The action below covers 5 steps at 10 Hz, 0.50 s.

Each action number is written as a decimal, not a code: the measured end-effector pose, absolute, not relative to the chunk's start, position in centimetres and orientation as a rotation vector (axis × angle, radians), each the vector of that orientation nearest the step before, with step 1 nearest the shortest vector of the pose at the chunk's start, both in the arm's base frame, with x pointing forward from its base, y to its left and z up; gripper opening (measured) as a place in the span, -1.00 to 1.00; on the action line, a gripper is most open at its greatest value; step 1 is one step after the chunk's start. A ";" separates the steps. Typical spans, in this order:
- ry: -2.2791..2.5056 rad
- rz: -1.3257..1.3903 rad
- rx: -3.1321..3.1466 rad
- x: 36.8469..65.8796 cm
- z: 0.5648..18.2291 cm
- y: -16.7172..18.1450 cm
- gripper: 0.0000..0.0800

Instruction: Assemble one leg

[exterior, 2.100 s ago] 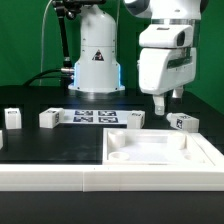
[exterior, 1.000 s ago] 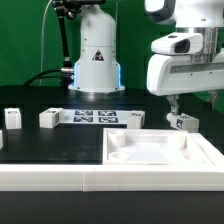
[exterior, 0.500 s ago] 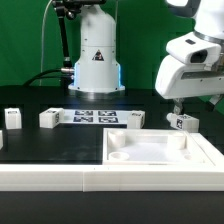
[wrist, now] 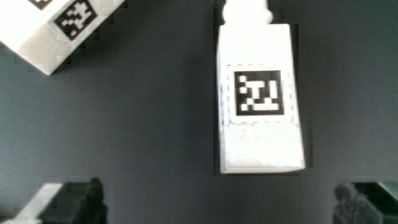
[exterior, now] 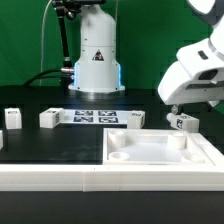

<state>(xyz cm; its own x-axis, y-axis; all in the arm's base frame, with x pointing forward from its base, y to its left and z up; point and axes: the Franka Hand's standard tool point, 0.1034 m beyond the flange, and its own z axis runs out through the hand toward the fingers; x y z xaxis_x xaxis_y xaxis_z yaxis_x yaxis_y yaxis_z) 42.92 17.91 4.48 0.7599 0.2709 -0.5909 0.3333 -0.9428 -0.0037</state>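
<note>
A leg (exterior: 183,122), a small white post with a square marker tag, lies on the black table at the exterior view's right, behind the panel. In the wrist view this leg (wrist: 258,95) lies lengthwise ahead of my fingers, tag up. My gripper (exterior: 172,108) hangs tilted just above and beside it, not touching it. In the wrist view my gripper (wrist: 222,205) is open and empty. Its dark fingertips (wrist: 71,200) show wide apart at the picture's edge, with bare table between them.
A large white square panel (exterior: 160,150) with round corner sockets lies in front. Three more legs lie on the table: (exterior: 12,117), (exterior: 49,118), (exterior: 135,118). The marker board (exterior: 95,116) lies before the robot base. Another tagged white piece (wrist: 63,30) lies near the leg.
My arm has swung toward the exterior view's right and tilted over. The gripper now hangs close by the rightmost leg. The parts on the table have not moved.
</note>
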 end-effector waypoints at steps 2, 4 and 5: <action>0.452 -1.089 2.759 41.6 3.6 18.7 0.62; 0.448 -1.293 2.635 40.6 2.3 18.8 0.62; 0.443 -1.371 2.585 40.4 1.7 18.7 0.62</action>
<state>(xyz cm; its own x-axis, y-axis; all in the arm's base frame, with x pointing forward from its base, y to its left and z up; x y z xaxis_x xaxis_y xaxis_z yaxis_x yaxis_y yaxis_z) 40.38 18.71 1.71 0.5298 0.1754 -0.8298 0.3430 -0.9391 0.0205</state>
